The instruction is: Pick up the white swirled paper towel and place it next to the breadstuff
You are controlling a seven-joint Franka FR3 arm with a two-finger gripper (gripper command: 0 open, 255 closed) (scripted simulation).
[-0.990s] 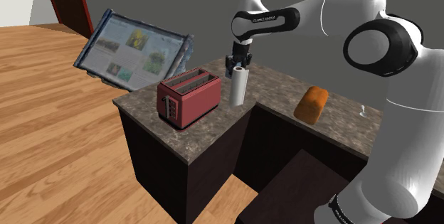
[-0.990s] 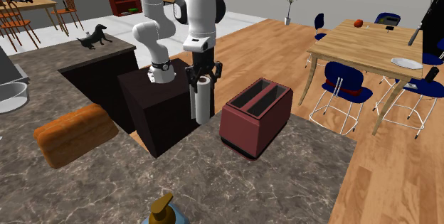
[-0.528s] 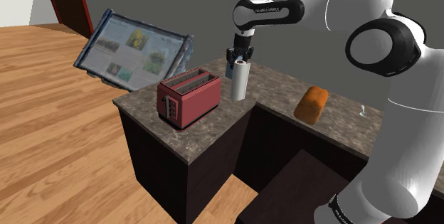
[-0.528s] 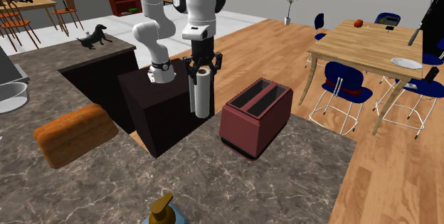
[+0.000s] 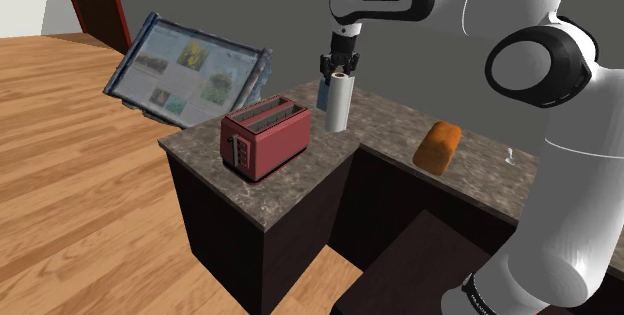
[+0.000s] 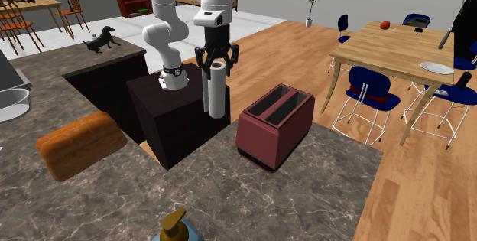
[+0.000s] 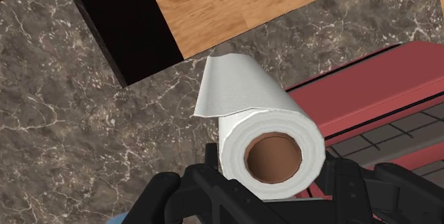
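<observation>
Shoulder view, left to right. Far left, off the counter, I noted a tilted picture board [image 5: 190,68] over the wood floor. On the near left end of the dark marbled countertop [image 5: 290,191] stood a red toaster [image 5: 265,138], its two slots facing up. I could not tell from here what the slots held. Just right of the toaster and a little farther back was the paper towel roll [image 5: 338,105], white and upright, hanging by its top end from the gripper [image 5: 340,71]. Its lower end appeared clear of the countertop. Well to the right on the same counter lay the brown loaf [image 5: 438,147], apart from the roll.

Second exterior view, left to right. At the left edge sat a grey bowl [image 6: 11,102], cut off by the frame, so its contents could not be told. The loaf lay near it. A dark stand [image 6: 164,117] filled the gap in the counter, with the roll in front of it and the toaster to its right, both slots dark inside. Far right, a dining table [image 6: 386,48] carried a plate [image 6: 436,67].

Wrist view. The black fingers [image 7: 167,190] were clamped on either side of the roll. I logged a brown core and one loose sheet hanging off the roll's side.
</observation>
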